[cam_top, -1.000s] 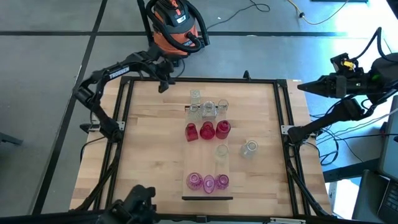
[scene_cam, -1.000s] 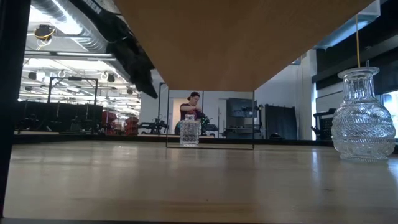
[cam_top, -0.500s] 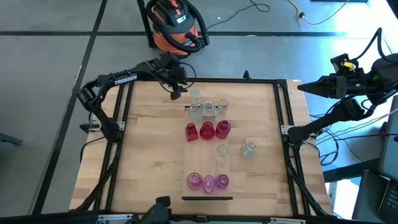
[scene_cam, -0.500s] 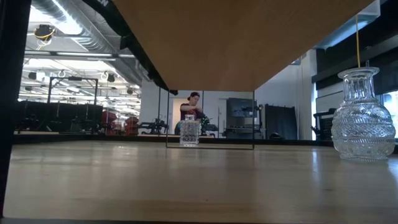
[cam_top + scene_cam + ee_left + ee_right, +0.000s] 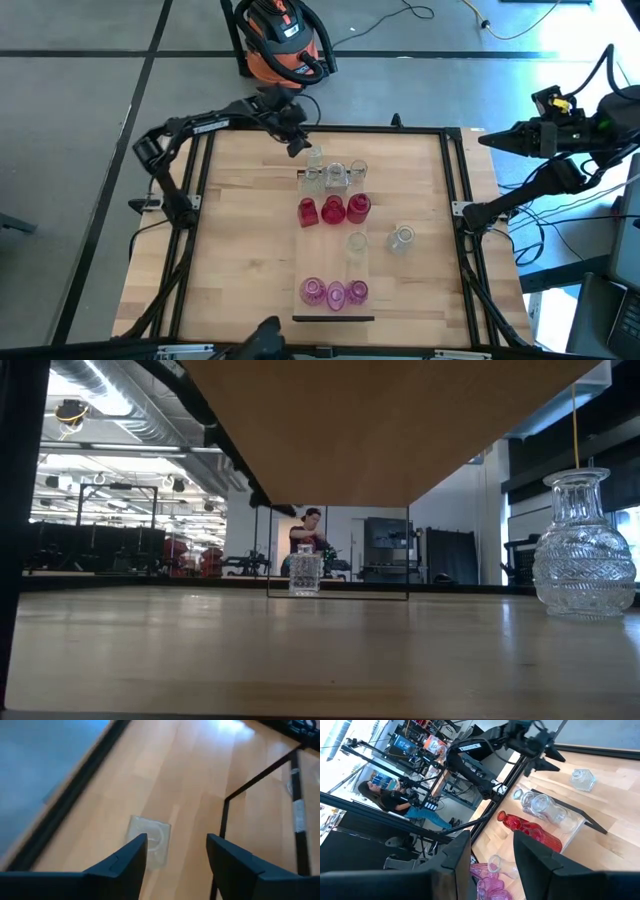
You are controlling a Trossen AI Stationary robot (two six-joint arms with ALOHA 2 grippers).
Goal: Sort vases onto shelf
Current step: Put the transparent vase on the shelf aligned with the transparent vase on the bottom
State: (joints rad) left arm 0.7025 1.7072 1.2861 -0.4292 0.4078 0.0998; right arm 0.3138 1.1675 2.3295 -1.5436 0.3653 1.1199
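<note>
The target is a small clear square vase (image 5: 314, 155) standing alone on the tabletop (image 5: 240, 250) near its far edge, just beyond the far end of the shelf (image 5: 335, 265). In the left wrist view the same vase (image 5: 148, 842) appears mouth-up, so its long axis is vertical and its opening points straight up at the camera.

The left gripper (image 5: 296, 146) hovers at about 10 o'clock from the vase, just beside it and above it. Its two fingers stand well apart and hold nothing; the vase lies just ahead of one fingertip (image 5: 131, 851), not yet centred in the gap. The coming move appears to call for a short shift toward 4 o'clock, then a straight descent so that the fingers straddle the flat sides.

The left arm is clearly the nearer one. The right gripper (image 5: 490, 851) waits off the table at its 3 o'clock side, well apart from every vase, its fingers parted and empty.

The remaining vases stand in rows along the shelf; one clear vase (image 5: 402, 237) stands on the table at the shelf's 3 o'clock side.
</note>
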